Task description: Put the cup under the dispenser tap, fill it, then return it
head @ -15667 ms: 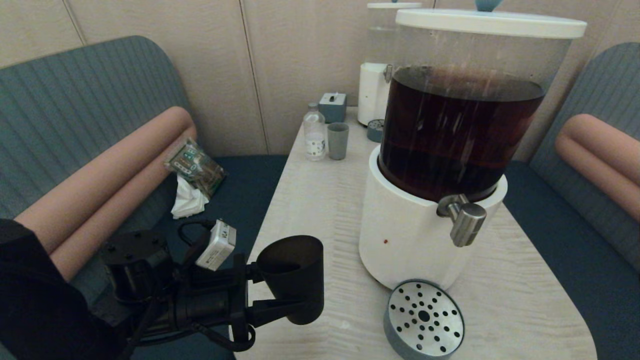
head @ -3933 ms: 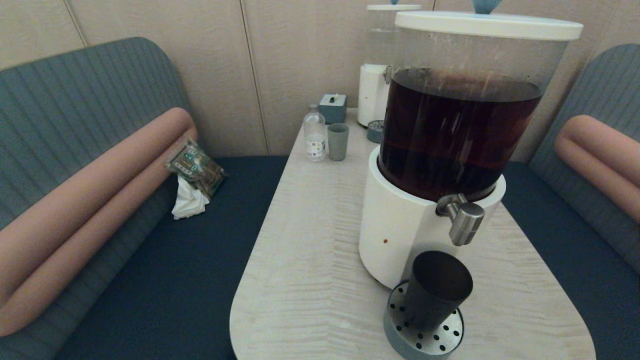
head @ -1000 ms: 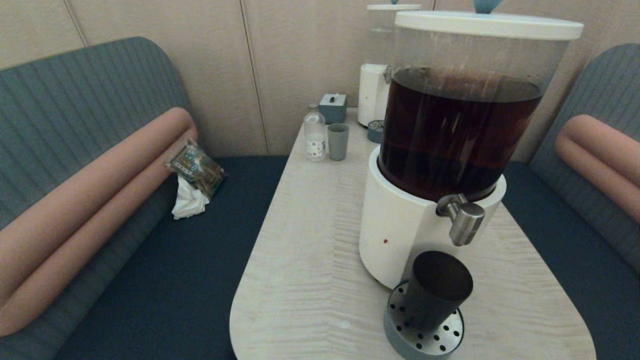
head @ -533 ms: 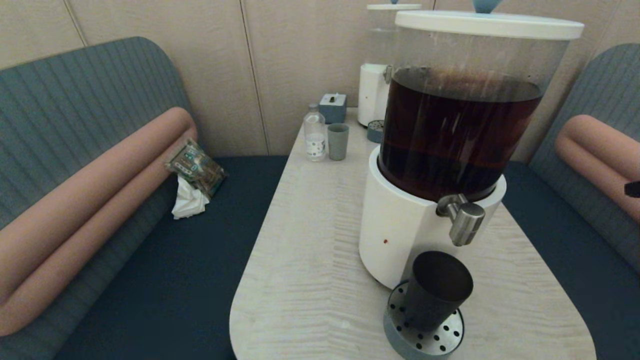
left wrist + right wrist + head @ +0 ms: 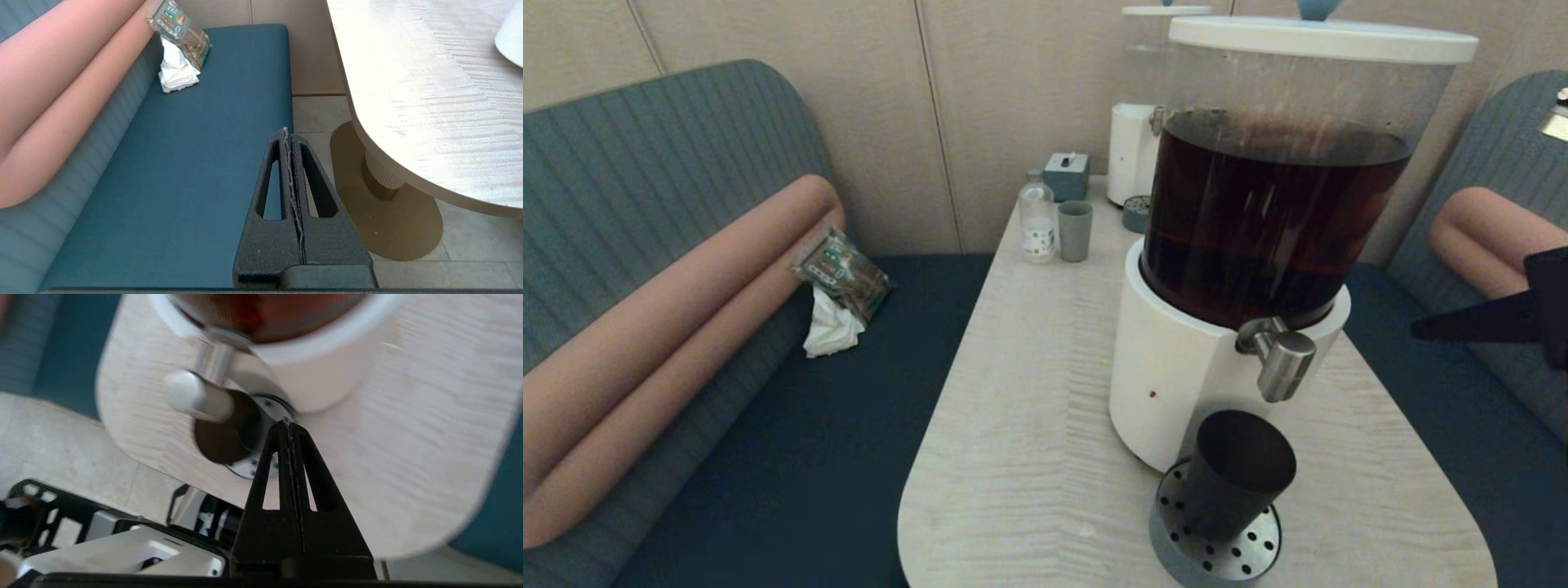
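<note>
Brushed-steel dispenser tap (image 5: 1284, 364) is seen directly above the cup (image 5: 1236, 474) on the drip tray (image 5: 1168, 532) | right end effector (image 5: 1429, 329), closed and empty, is nearer, tap to its left | left end effector (image 5: 291, 141) closed, parked off-counter

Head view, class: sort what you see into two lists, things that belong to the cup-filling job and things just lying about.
Belongs to the job:
- dark smoky translucent tumbler on the perforated steel drip tray
- brushed-steel tap
- right end effector, shut, right of the tap

Just lying about:
- small grey-green cup
- clear plastic bottle
- grey tissue box
- crumpled white tissue
</note>
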